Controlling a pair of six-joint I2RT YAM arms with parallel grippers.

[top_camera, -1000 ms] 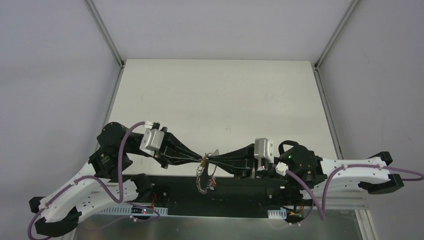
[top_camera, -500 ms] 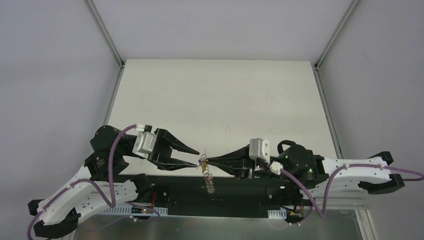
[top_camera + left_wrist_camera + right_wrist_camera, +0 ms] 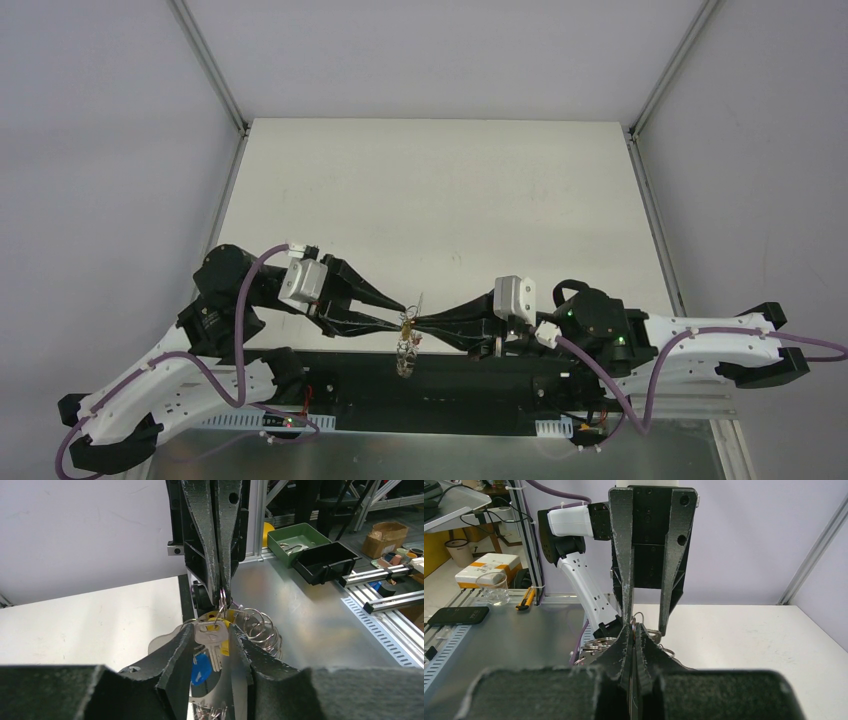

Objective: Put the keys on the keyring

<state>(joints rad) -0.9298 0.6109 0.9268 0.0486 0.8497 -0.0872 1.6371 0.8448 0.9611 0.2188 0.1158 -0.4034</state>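
1. Since a second ago the left claw (image 3: 211,628) has let go. Back then it pinched tip to tip with the right claw (image 3: 221,591), then it drew off to the left. Now it is back at the bunch with its fingers parted.
2. Our right claw is clamped tight on a small ring at the top of the keyring (image 3: 406,342). The keyring hangs in the air between the two claws, over the near edge of the worktop (image 3: 440,200).
3. From the left wrist we see a silver key (image 3: 212,641) hanging between the parted left fingers. We cannot say whether either finger touches it. A yellow head (image 3: 225,645) sits just beside it and a blue head (image 3: 200,664) lower down.
4. Off the worktop, a green tray (image 3: 286,550) holds what looks like looped silver metal, though it is too small for us to be sure. A black tray (image 3: 325,564) stands just beside it, and we cannot see inside.
5. From the right wrist we see a clear glass beaker (image 3: 494,594) near a cardboard box (image 3: 486,565). We cannot make out what the beaker holds.
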